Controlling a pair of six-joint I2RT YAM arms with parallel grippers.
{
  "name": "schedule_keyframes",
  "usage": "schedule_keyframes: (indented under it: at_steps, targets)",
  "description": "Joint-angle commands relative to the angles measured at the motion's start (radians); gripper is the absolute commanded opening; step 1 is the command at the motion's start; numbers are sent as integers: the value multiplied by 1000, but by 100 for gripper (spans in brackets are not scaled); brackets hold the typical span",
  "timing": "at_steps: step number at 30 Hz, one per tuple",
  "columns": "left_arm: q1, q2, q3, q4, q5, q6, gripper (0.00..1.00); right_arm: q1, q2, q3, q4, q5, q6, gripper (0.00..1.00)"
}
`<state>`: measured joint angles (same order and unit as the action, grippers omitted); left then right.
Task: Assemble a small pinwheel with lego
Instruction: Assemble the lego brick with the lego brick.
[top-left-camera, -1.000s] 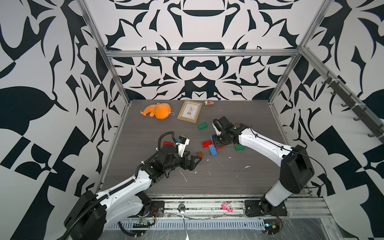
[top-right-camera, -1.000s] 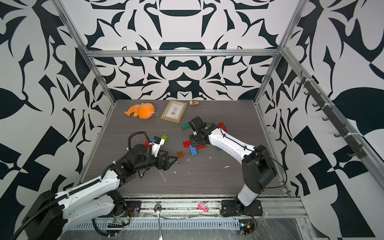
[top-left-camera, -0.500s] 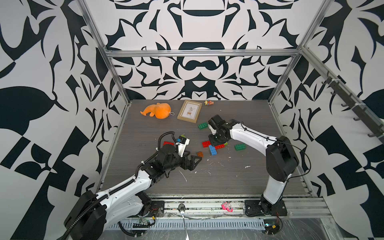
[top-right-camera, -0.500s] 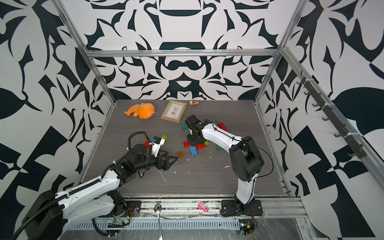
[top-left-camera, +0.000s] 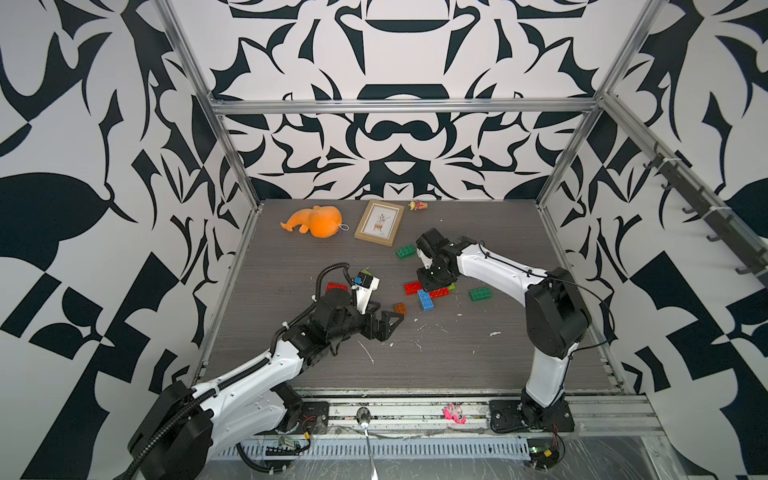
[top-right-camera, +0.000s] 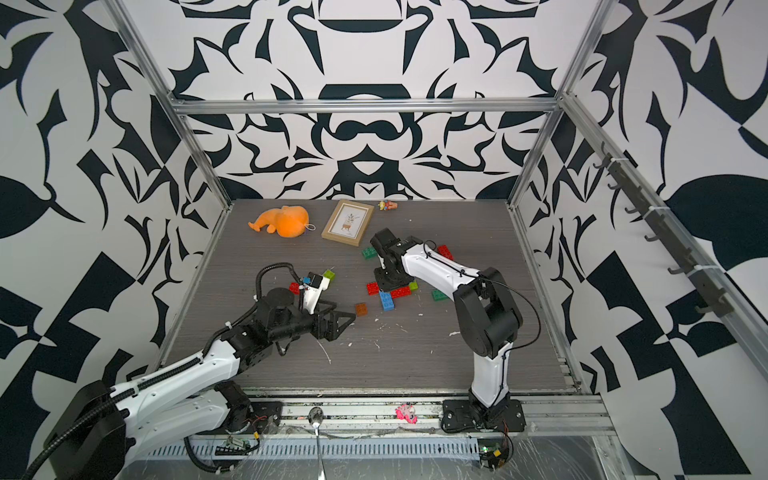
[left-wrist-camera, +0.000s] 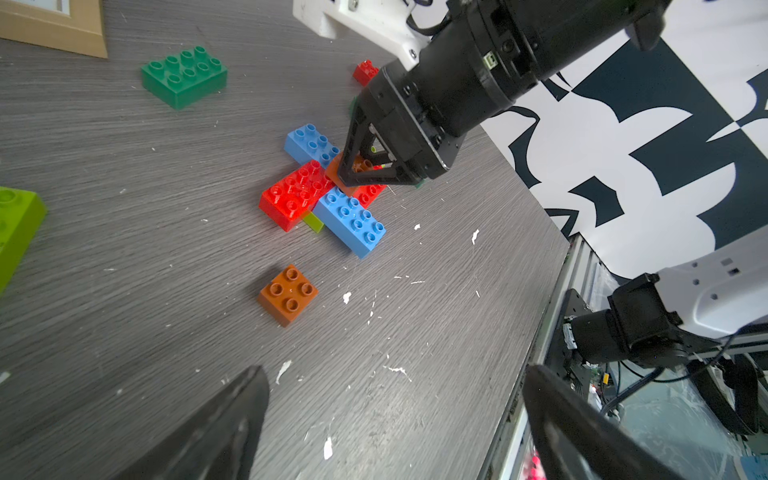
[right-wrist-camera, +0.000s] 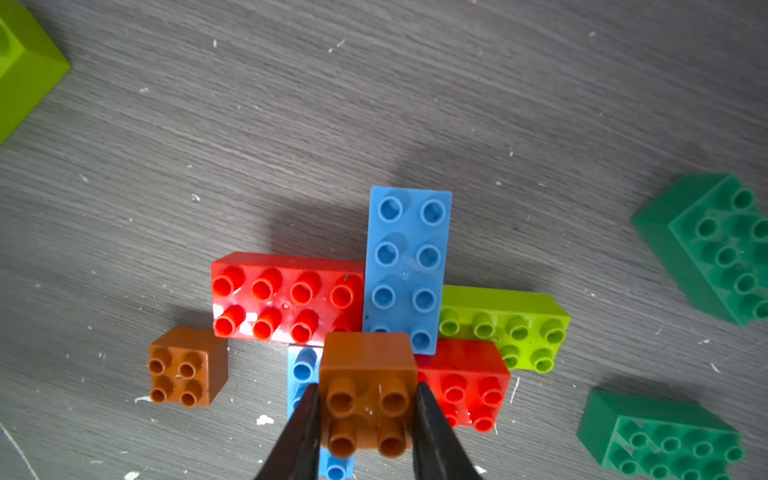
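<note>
tabletop (top-left-camera: 457, 365): brick (right-wrist-camera: 365, 357) in right end effector (right-wrist-camera: 365, 390)

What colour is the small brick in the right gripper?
Orange-brown; the brick shows best in the right wrist view.

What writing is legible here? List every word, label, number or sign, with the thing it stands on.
None can be read.
The picture frame shows a small drawing; any caption under it is too small to read.
The stud tops of the blue brick are too blurred to show any mark.
</note>
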<state>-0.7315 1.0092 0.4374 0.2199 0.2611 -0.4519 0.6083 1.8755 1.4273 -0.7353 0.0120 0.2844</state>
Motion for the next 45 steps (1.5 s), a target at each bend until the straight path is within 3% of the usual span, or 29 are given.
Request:
schedule_keyframes:
  at_steps: [1,20,34,45]
  targets:
    - [0,2,8,7,13,7,100,-3,-4,40,-15,-5,-10,9]
    - [-1,3,8,8,8,10,100,-7,66,57,-64,-1,-8,8]
    - [-1,9,8,9,3,16,100,-45,140,62,-138,-35,-20,0]
    - [0,12,10,6,-3,21,100,-26,141,18,-172,37,-21,0]
